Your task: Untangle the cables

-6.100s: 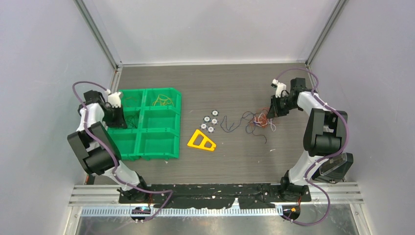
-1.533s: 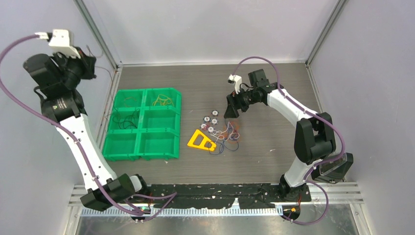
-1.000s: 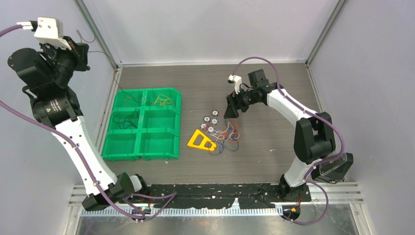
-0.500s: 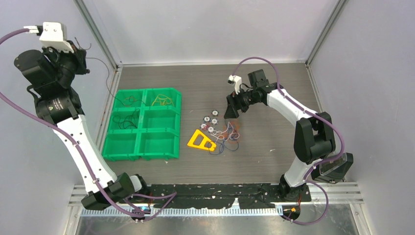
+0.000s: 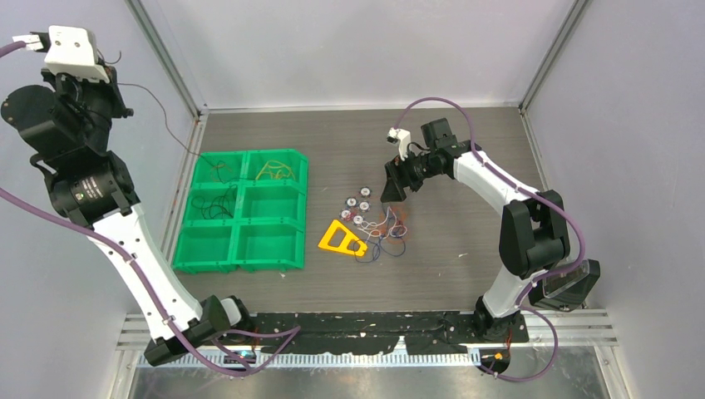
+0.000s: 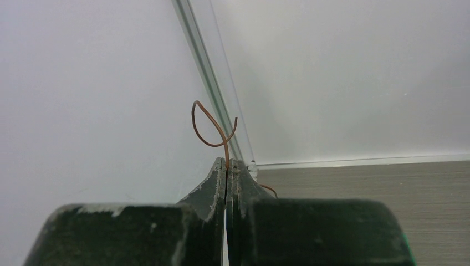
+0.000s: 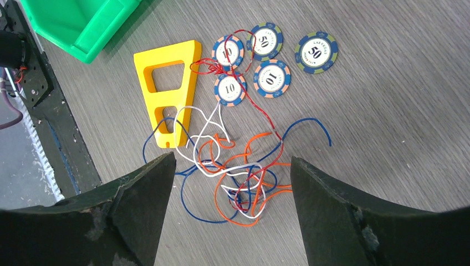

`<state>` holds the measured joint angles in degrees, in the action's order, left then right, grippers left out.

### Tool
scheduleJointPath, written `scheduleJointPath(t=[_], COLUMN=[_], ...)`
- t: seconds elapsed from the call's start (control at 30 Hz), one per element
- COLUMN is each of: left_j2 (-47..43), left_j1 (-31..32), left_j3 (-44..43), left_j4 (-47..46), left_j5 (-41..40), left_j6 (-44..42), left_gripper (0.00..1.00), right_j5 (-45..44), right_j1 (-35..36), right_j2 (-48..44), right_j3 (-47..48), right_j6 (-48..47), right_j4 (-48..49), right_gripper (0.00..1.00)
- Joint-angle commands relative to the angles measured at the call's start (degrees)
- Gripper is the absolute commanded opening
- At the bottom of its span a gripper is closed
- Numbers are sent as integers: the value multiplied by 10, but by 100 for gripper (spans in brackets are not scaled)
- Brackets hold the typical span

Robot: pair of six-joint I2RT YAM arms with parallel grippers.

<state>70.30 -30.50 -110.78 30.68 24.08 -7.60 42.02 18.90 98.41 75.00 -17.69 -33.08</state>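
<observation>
The cables (image 7: 238, 177), red, blue, orange and white strands, are lying knotted mid-table, overlapping a yellow wedge (image 7: 166, 72) and poker chips (image 7: 316, 52) reading "50" and "10". The right gripper (image 7: 231, 160) is hovering over them, jaws spread wide, presumably readying a pick. The left gripper (image 6: 226, 163), raised far left, is pinching one brown strand (image 6: 213, 124) with closed jaws, likely to lift it clear of the green tray (image 5: 237, 268).

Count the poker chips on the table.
5, beside the yellow piece: three chips in a row, two more nearer the cables. None appears hidden.
</observation>
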Motion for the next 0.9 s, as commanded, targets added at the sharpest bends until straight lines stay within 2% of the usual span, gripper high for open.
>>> scheduleJointPath(t=[0.0, 0.33, 0.57, 0.67, 0.77, 0.87], left_j2=[-16, -26, -18, -6, 22, 24], left_j1=[-4, -4, -5, -5, -5, -5], left_j3=[6, -2, -62, -95, -150, -137], left_j4=[-28, -74, -101, -114, -79, -47], left_j5=[-33, -113, -63, -68, -101, -103], left_j6=[-26, -27, 66, 95, 71, 37], left_gripper=[0, 0, 0, 0, 0, 0], right_j5=[1, 0, -1, -2, -2, -2], right_j1=[0, 0, 0, 0, 0, 0], right_j2=[-8, -11, -13, -14, -14, -14], right_j3=[2, -1, 0, 0, -1, 0], right_j6=[-1, -1, 1, 0, -1, -1], right_j4=[0, -2, -2, -3, -4, -4], right_gripper=[81, 81, 81, 81, 81, 81])
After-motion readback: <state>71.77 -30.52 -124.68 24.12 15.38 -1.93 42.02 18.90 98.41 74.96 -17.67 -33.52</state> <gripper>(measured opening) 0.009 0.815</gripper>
